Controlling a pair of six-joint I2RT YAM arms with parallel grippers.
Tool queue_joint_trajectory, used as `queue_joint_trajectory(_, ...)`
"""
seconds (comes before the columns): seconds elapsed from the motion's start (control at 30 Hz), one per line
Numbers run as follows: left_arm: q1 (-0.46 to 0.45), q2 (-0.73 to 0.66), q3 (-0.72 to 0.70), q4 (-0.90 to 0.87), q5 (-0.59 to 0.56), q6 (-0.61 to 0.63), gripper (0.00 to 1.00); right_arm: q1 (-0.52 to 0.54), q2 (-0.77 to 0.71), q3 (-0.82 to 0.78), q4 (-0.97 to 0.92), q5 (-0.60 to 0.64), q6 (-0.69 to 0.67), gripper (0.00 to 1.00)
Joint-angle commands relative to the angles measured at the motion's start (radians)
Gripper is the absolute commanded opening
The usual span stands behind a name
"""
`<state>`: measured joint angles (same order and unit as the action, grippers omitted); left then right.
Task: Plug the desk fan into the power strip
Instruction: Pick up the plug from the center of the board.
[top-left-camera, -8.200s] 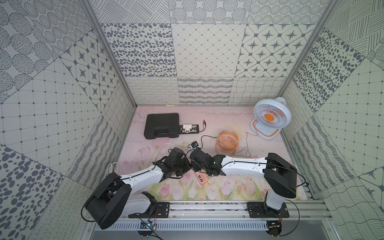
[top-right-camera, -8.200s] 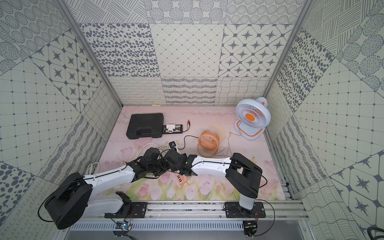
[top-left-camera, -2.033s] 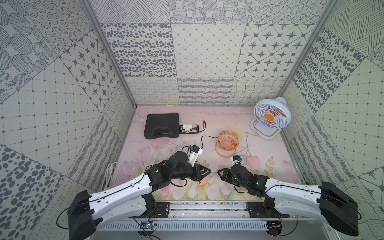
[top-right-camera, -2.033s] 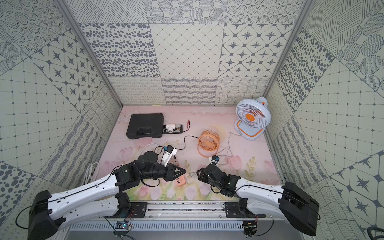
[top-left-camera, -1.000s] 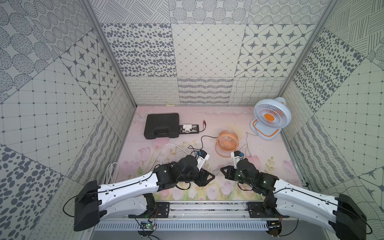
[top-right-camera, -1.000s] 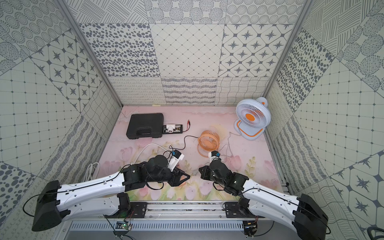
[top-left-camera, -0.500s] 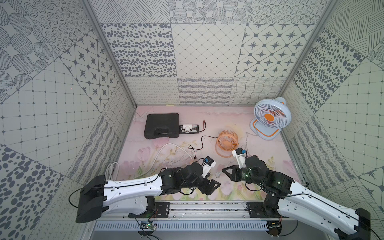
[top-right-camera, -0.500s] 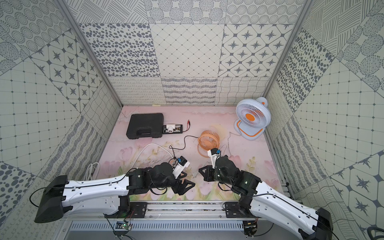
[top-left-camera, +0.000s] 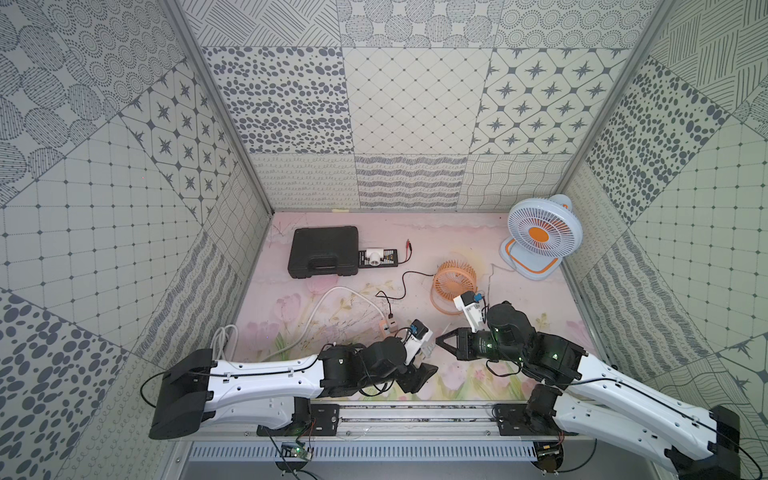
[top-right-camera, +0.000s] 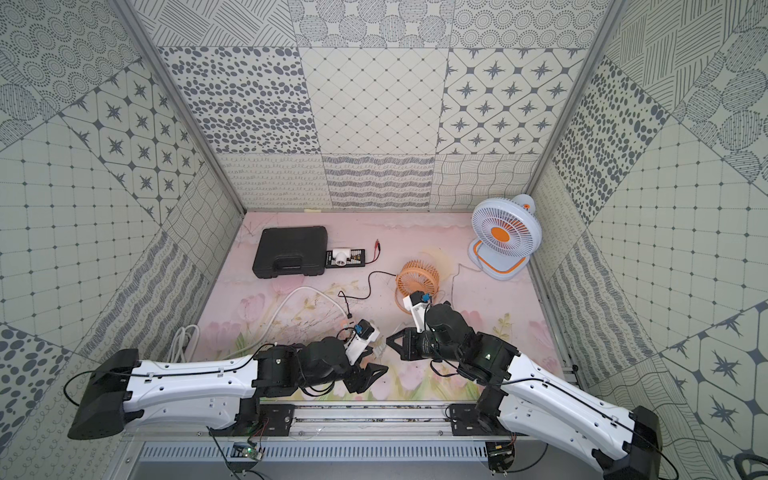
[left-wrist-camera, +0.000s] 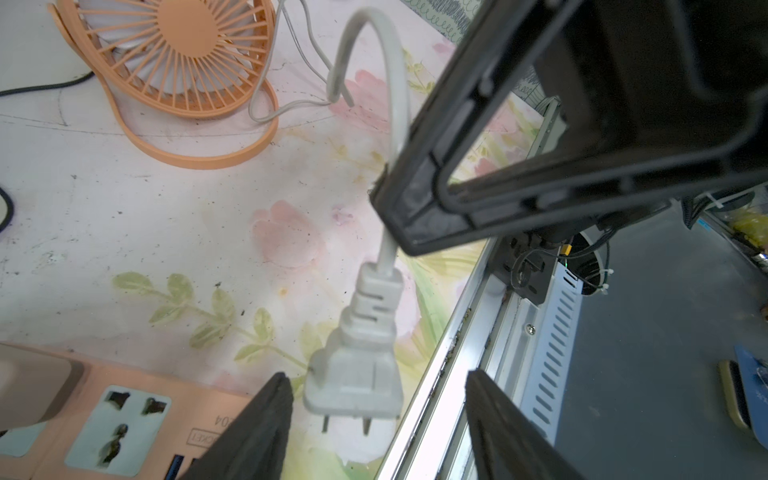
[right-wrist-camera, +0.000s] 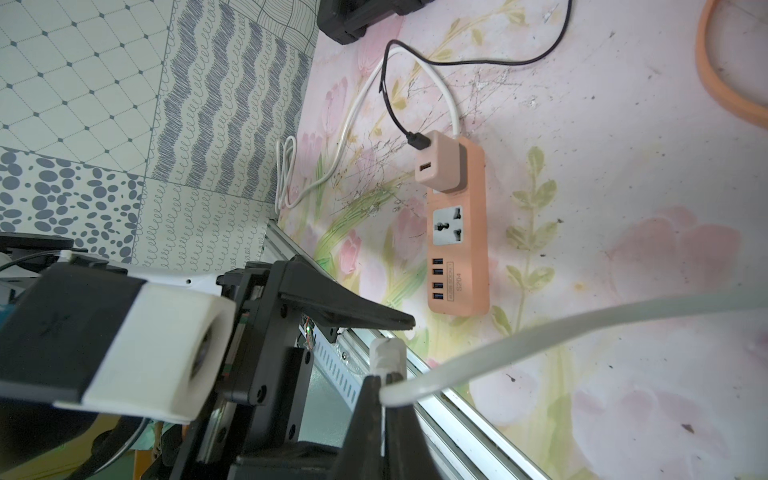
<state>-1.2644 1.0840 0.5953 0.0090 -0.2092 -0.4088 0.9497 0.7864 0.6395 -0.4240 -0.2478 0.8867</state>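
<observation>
The desk fan, white-blue with an orange hub, stands at the back right in both top views. My right gripper is shut on the fan's white cord, just behind the white two-pin plug. The plug hangs with its pins down, above the mat near the front rail. My left gripper is open, its fingers on either side of the plug and not touching it. The peach-orange power strip lies flat beside them, with one white socket free. The left arm hides most of the strip in both top views.
A small orange fan sits mid-table, its black cable running to a peach adapter on the strip. A black case and a black box with a white adapter lie at the back left. The metal rail borders the front.
My left gripper has slid right toward the front rail, and its open fingers now flank the plug. The right gripper has stayed shut on the cord while its arm rose.
</observation>
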Motion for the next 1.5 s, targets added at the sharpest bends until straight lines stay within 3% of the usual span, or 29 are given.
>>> queue_joint_trajectory(0.0,-0.010,-0.043,-0.028,0.102,-0.091,0.054,0.67,0.008,0.010,0.031,0.023,-0.016,0.004,0.00)
queue_joint_trajectory(0.43,-0.007,-0.050,-0.051,0.132,-0.075,0.048,0.53,0.012,0.043,0.033,0.054,-0.027,0.014,0.00)
queue_joint_trajectory(0.6,-0.006,-0.051,-0.052,0.130,-0.065,0.046,0.53,0.014,0.054,0.031,0.068,-0.033,0.022,0.00)
queue_joint_trajectory(0.73,-0.008,-0.039,-0.049,0.117,-0.057,0.044,0.64,0.016,0.054,0.032,0.079,-0.033,0.024,0.00)
queue_joint_trajectory(0.93,-0.007,-0.047,-0.062,0.119,-0.058,0.034,0.61,0.016,0.057,0.035,0.077,-0.028,0.024,0.00)
queue_joint_trajectory(1.1,-0.007,-0.060,-0.068,0.130,-0.047,0.036,0.51,0.016,0.065,0.040,0.085,-0.031,0.024,0.00)
queue_joint_trajectory(1.27,-0.008,-0.050,-0.065,0.133,-0.040,0.038,0.49,0.015,0.068,0.040,0.104,-0.039,0.030,0.00)
queue_joint_trajectory(1.47,-0.007,-0.053,-0.069,0.136,-0.044,0.039,0.26,0.015,0.068,0.026,0.116,-0.040,0.039,0.00)
